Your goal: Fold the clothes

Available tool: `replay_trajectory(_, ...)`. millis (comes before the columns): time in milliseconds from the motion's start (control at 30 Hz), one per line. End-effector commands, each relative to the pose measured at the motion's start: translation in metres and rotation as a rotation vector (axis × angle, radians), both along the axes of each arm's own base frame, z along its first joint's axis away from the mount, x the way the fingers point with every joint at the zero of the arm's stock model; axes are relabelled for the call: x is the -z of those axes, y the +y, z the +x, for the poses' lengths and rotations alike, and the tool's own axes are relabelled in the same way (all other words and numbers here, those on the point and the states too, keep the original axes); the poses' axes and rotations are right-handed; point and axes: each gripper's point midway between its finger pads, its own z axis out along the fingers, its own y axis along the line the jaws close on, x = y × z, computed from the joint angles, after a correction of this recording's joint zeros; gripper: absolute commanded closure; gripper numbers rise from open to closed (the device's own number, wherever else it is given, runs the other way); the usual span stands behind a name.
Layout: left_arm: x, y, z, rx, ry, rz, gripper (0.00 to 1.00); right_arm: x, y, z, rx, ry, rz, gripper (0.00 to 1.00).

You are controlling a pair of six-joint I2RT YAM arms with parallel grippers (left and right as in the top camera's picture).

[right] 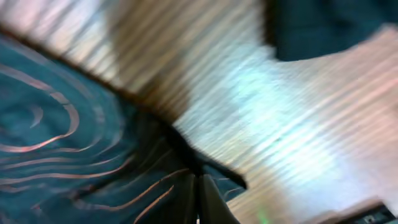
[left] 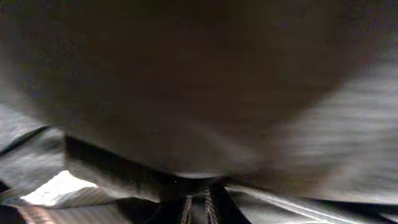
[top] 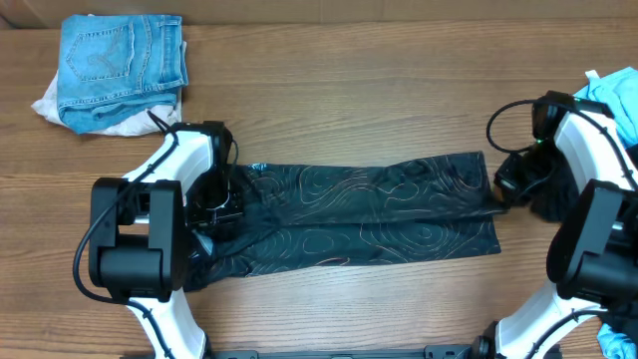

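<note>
Nearest me, along the near edge of the brown wood-grain tabletop [top: 349,100], the two white-and-black arms rise from their bases, one at each side. Between them a black jersey with thin tan contour lines [top: 369,214] lies flat across the middle of the tabletop as a long folded band, its length running from the left side to the right side.

The left gripper [top: 214,207] sits on the left end of the band. Its jaws are closed, with dark cloth bunched right at the fingertips (its wrist picture is too blurred to show more than that), so it appears to pinch the jersey.

The right gripper [top: 501,196] is at the right end, at the middle of the band's right edge. Its fingers are pressed together on the jersey's edge, which the right wrist view shows plainly: the gripper [right: 199,200] has a point of the black jersey [right: 62,137] caught between them above bare wood.

Farther off, at the far left corner, a folded pair of light blue denim jeans [top: 122,58] rests on a crumpled white cloth [top: 45,105]. At the far right edge a pale blue piece of fabric [top: 613,92] shows behind the right arm.
</note>
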Motion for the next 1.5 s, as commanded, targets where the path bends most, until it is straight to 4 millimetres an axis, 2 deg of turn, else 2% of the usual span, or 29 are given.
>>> replay_trajectory(0,0.008,0.021,-0.012,-0.005,0.052,0.064,0.88,-0.005,-0.031,-0.001,0.102,0.001,-0.106,0.96)
replay_trajectory(133,0.007,0.03,-0.014,-0.04,0.064,0.087,0.89,-0.005,-0.036,-0.004,0.134,0.001,-0.093,0.95)
replay_trajectory(233,0.007,0.034,-0.015,-0.055,0.067,0.085,0.89,-0.005,-0.034,-0.005,0.134,0.004,-0.086,0.71)
replay_trajectory(300,0.006,0.034,-0.016,-0.057,0.072,0.084,0.91,-0.005,-0.033,-0.006,0.134,0.009,-0.083,0.67)
replay_trajectory(367,0.005,0.034,-0.016,-0.057,0.075,0.084,0.94,-0.006,-0.032,-0.008,0.135,0.017,-0.074,0.54)
replay_trajectory(533,-0.008,0.034,-0.01,-0.068,0.079,0.089,0.96,-0.006,-0.023,-0.007,0.13,0.012,-0.025,0.57)
replay_trajectory(700,-0.03,0.033,0.008,-0.07,0.048,0.09,0.96,-0.008,0.009,0.013,0.021,-0.095,0.2,0.71)
replay_trajectory(800,-0.041,0.033,0.019,-0.083,0.023,0.095,0.96,-0.01,0.024,0.022,-0.042,-0.148,0.278,0.7)
replay_trajectory(867,-0.045,0.033,0.026,-0.083,0.0,0.096,0.96,-0.009,0.028,0.026,-0.06,-0.157,0.274,0.64)
replay_trajectory(900,-0.046,0.033,0.03,-0.084,-0.017,0.096,0.91,-0.008,0.031,0.03,-0.076,-0.169,0.27,0.57)
replay_trajectory(967,-0.044,0.033,0.034,-0.084,-0.031,0.095,0.8,-0.007,0.036,0.036,-0.099,-0.189,0.265,0.37)
replay_trajectory(1000,-0.044,0.033,0.035,-0.085,-0.038,0.095,0.76,-0.007,0.039,0.039,-0.112,-0.196,0.262,0.31)
replay_trajectory(1033,-0.043,0.033,0.037,-0.085,-0.047,0.094,0.73,-0.007,0.043,0.041,-0.124,-0.202,0.262,0.27)
replay_trajectory(1067,-0.042,0.033,0.04,-0.086,-0.058,0.092,0.65,-0.007,0.046,0.043,-0.137,-0.206,0.261,0.27)
replay_trajectory(1100,-0.041,0.033,0.043,-0.087,-0.07,0.09,0.58,-0.006,0.051,0.046,-0.153,-0.213,0.26,0.28)
replay_trajectory(1133,-0.04,0.033,0.045,-0.087,-0.08,0.089,0.55,-0.005,0.055,0.048,-0.168,-0.22,0.258,0.36)
replay_trajectory(1200,-0.038,0.033,0.048,-0.075,-0.094,0.085,0.55,-0.001,0.065,0.051,-0.201,-0.231,0.257,0.51)
replay_trajectory(1267,-0.036,0.033,0.048,-0.07,-0.095,0.083,0.63,0.002,0.074,0.051,-0.227,-0.228,0.26,0.59)
replay_trajectory(1333,-0.033,0.033,0.046,-0.072,-0.089,0.083,0.66,0.006,0.082,0.049,-0.247,-0.223,0.263,0.63)
replay_trajectory(1467,-0.026,0.033,0.044,-0.072,-0.087,0.084,0.69,0.016,0.091,0.051,-0.275,-0.24,0.261,0.65)
